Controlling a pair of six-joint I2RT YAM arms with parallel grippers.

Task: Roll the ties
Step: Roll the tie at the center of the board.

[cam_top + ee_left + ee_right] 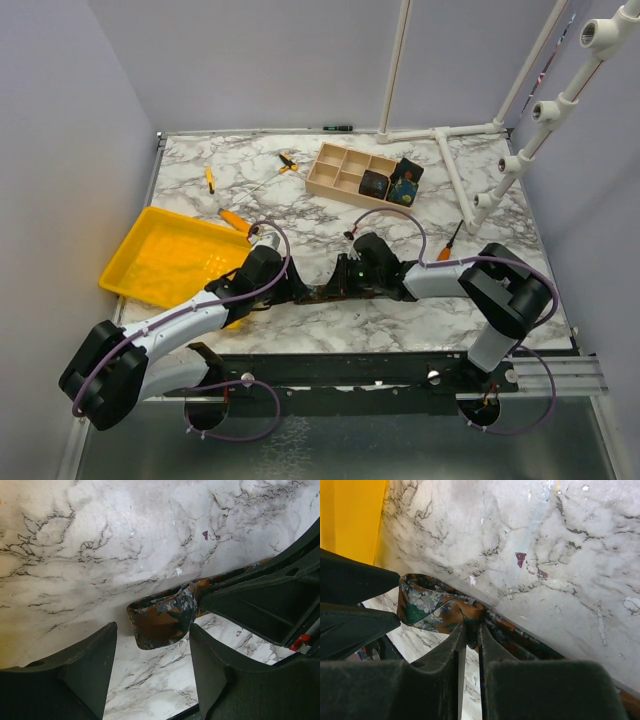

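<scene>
Rust-brown tie (160,617) on marble table (100,555), folded end lying between fingers of wide-spread left gripper (152,630); further along, pinched by narrow right gripper (471,626).

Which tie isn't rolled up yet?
The brown tie, lying stretched out flat on the table in front of the arms. The other three ties sit rolled up in the wooden box.

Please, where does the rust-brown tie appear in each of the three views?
Top external: the tie lies just below centre, a thin dark strip.
Left wrist: the tie shows its folded end in the centre.
Right wrist: the tie runs from left of centre to the lower right.
Shared landmark: the purple speck, above the tie in both wrist views; not discernible from above.
</scene>
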